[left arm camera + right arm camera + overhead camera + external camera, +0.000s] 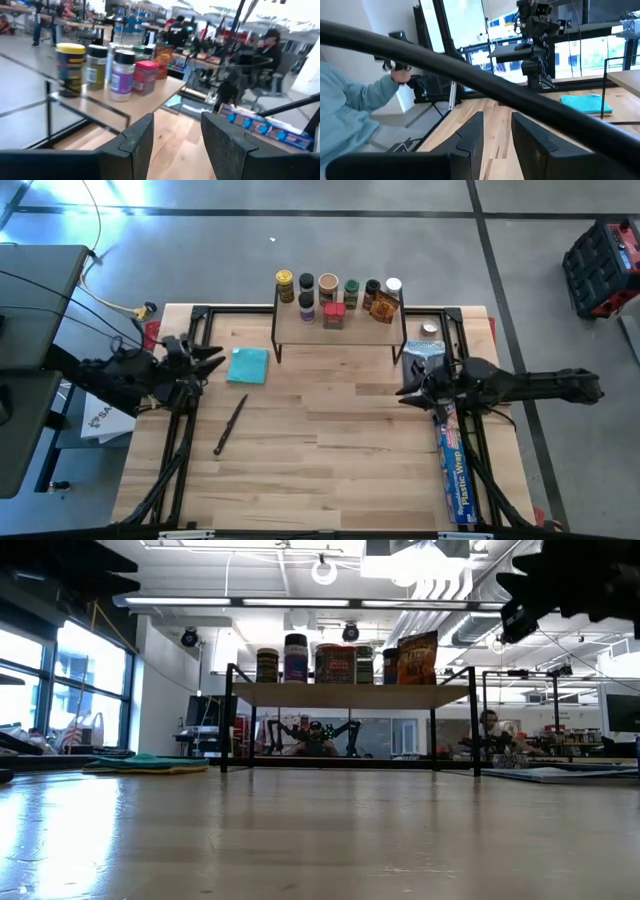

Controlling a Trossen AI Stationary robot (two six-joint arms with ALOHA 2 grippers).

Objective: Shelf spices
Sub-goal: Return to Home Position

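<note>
The shelf (340, 330) stands at the table's far middle on thin black legs. Its light-wood top also shows in the low view (340, 695) and the left wrist view (150, 97). On it stand several spice jars (328, 288), among them a yellow-lidded one (285, 284) and a white-lidded one (393, 285). A small red box (333, 316) and a brown-orange packet (384, 305) are there too. My left gripper (215, 362) is open and empty, raised left of the shelf; its own view (177, 125) faces the jars. My right gripper (403, 386) is open and empty, raised near the shelf's right legs.
A teal cloth (248, 365) lies just right of my left gripper. A thin black tool (230, 425) lies nearer the front. A long blue plastic-wrap box (455, 455) lies under my right arm. A small round grey-topped thing (430, 330) sits right of the shelf. A person's sleeve (350, 105) shows beyond the table.
</note>
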